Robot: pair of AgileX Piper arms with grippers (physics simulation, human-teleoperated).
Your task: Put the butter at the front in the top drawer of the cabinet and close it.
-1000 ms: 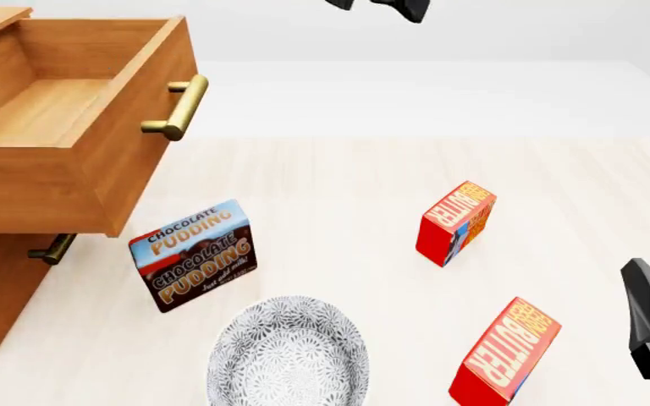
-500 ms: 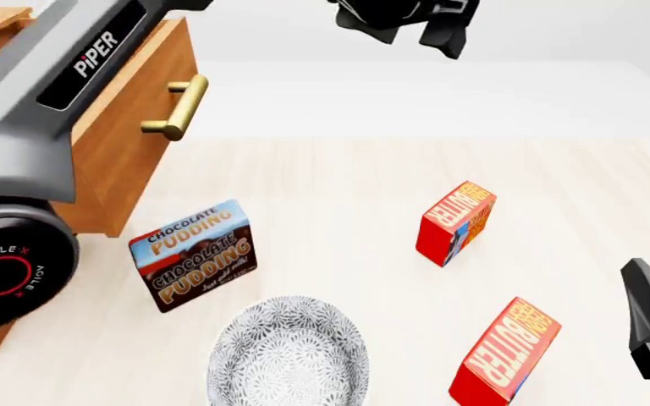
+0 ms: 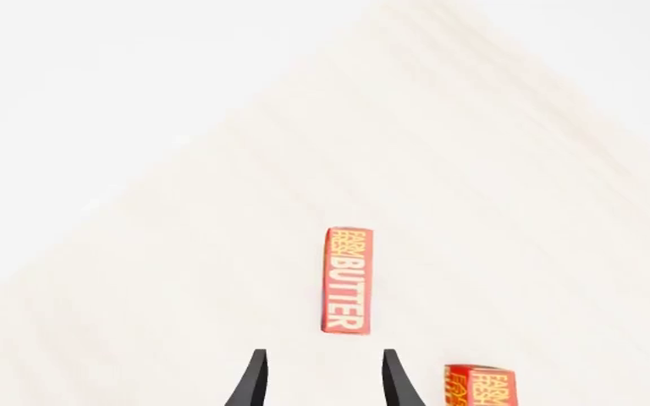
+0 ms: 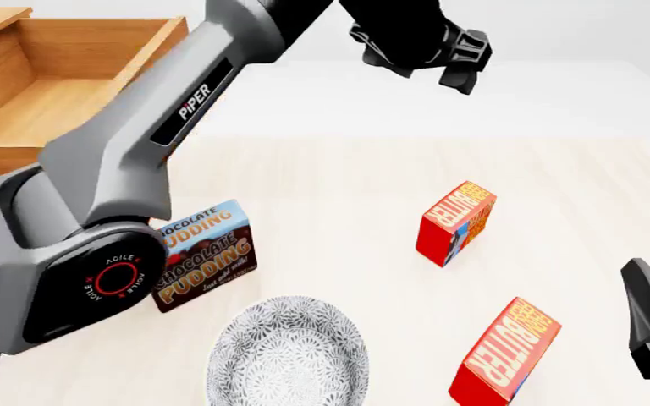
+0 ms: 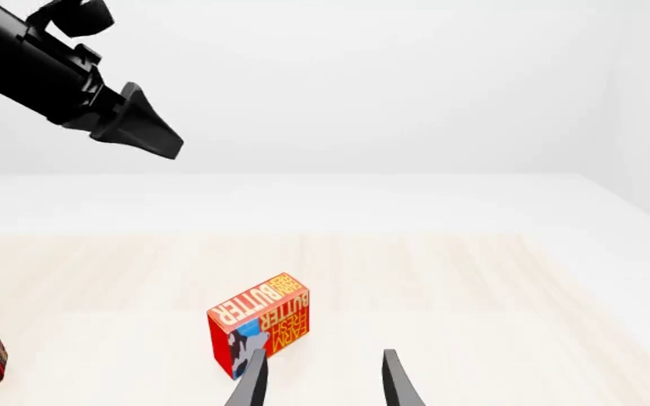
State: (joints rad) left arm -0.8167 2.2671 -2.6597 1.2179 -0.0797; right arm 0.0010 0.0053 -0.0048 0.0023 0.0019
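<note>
Motion since a second ago: the left arm has swung in, carrying the left gripper (image 4: 452, 63) high above the table (image 4: 337, 178), jaws apart and empty. The butter (image 4: 506, 351) stands well below it, beside the idle right gripper (image 5: 319, 385), also parted. The top drawer (image 4: 65, 85) is open. Second butter box (image 4: 456, 222), pudding box (image 4: 206, 254) and bowl (image 4: 289, 355) crowd nearby.

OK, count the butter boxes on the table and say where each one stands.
2. One butter box stands mid-table, right of the pudding box. The other butter box stands nearer the front edge, right of the patterned bowl. The left arm may hide more.
</note>
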